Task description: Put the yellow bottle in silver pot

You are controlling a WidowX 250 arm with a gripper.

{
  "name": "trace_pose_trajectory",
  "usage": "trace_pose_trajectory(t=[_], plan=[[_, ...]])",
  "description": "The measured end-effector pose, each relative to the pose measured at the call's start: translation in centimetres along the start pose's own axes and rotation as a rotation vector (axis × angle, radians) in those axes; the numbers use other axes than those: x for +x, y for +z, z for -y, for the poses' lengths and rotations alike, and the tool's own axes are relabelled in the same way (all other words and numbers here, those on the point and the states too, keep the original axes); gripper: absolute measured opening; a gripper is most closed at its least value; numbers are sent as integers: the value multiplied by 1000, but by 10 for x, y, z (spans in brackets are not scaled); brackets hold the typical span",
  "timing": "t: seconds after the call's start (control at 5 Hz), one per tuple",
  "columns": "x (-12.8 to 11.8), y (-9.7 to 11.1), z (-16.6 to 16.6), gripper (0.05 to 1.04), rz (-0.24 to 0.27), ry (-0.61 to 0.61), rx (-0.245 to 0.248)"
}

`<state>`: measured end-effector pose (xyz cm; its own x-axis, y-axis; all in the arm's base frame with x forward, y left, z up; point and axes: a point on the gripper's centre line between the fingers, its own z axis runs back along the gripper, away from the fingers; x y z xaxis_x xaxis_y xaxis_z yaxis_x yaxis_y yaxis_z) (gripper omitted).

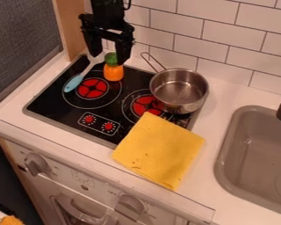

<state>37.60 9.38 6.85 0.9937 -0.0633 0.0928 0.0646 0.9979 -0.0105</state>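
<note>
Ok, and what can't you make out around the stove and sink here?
- Camera view: the cooktop's near right corner, covered by the yellow cloth.
- Camera view: part of the blue spoon, behind a finger of the pincer.
- Camera view: the sink's far side, cut off by the right edge.
- Camera view: the orange item, cut off at bottom left.
- Camera view: the oven knobs' markings, too small.

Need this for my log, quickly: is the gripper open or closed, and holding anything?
Gripper: open, fingers apart at the green-topped orange object, not closed on it.
</note>
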Motion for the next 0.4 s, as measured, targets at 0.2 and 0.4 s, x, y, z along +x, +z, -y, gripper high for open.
trace_pose_trajectory(t=[0.2, 0.4], plan=[[10, -9, -11, 999, -2, 16, -14], [17, -8, -11, 999, 21, 29, -36]])
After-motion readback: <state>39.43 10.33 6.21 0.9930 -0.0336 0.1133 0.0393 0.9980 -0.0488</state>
